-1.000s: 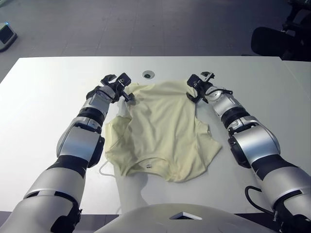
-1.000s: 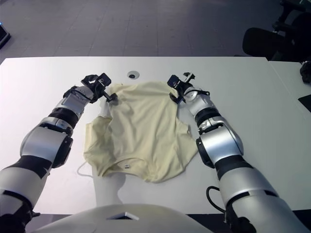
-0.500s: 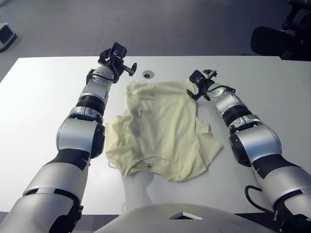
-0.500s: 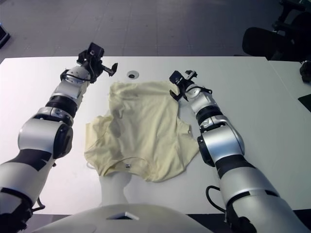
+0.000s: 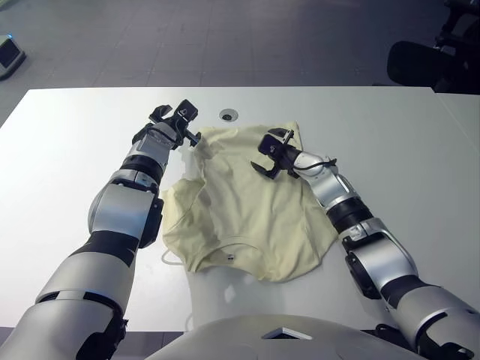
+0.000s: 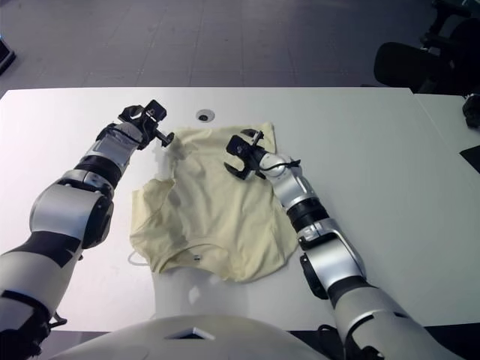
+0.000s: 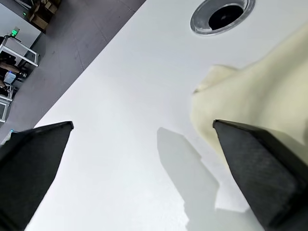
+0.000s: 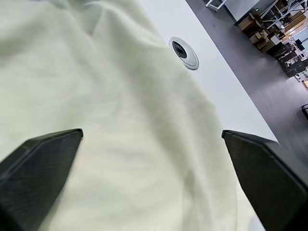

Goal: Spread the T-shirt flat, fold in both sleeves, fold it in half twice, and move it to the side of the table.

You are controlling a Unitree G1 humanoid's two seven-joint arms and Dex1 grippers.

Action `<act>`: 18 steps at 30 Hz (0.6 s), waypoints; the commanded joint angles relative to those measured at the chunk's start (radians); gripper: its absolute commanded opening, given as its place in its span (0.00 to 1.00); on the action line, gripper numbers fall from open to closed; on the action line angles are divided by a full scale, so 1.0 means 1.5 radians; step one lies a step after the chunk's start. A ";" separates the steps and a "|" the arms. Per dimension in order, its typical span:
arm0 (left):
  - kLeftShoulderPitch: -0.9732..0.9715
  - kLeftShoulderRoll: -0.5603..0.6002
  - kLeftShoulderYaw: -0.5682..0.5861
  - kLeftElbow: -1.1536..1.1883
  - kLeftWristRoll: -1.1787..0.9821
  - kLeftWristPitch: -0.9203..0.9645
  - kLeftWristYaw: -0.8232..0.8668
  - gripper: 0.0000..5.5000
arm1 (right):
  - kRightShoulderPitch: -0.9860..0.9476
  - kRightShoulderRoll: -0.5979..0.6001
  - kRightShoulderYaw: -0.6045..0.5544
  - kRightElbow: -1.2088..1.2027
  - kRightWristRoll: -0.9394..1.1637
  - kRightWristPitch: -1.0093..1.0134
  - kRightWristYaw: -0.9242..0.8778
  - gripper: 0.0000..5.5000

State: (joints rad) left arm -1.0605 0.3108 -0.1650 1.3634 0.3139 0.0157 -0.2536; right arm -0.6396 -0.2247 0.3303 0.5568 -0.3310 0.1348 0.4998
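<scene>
Head views, shirt: The pale yellow T-shirt [image 5: 247,210] lies rumpled at the middle of the white worktop [image 5: 67,150], collar end nearest the robot. Its left side is bunched in folds and its far right corner is turned up.
Head views, arms: The left tool [image 5: 192,136] sits at the shirt's far left corner, while the right tool [image 5: 267,159] is over the cloth's upper middle.
Left wrist view: Its dark fingers [image 7: 260,163] stand wide apart with bare worktop between them. The shirt's edge lies just beside one finger, and nothing is held. A round cable port [image 7: 222,15] sits beyond.
Right wrist view: Its fingers [image 8: 41,161] are spread wide too, with creased cloth across the whole gap and nothing pinched.
Done: Little, by my reckoning, as the shirt is laid out but not flat.
Left: Smoothing comes first. Both sleeve folds, the two halvings and the move to the worktop's side have not yet begun.
</scene>
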 commanded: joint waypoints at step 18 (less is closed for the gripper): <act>-0.036 -0.027 0.061 -0.010 -0.037 -0.051 -0.106 0.98 | 0.184 -0.123 0.083 -0.310 0.004 0.127 0.184 0.98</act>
State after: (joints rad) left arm -1.0874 0.2984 -0.0580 1.3586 0.2433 -0.0430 -0.3939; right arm -0.3926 -0.3934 0.4254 0.0434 -0.3120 0.2879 0.7524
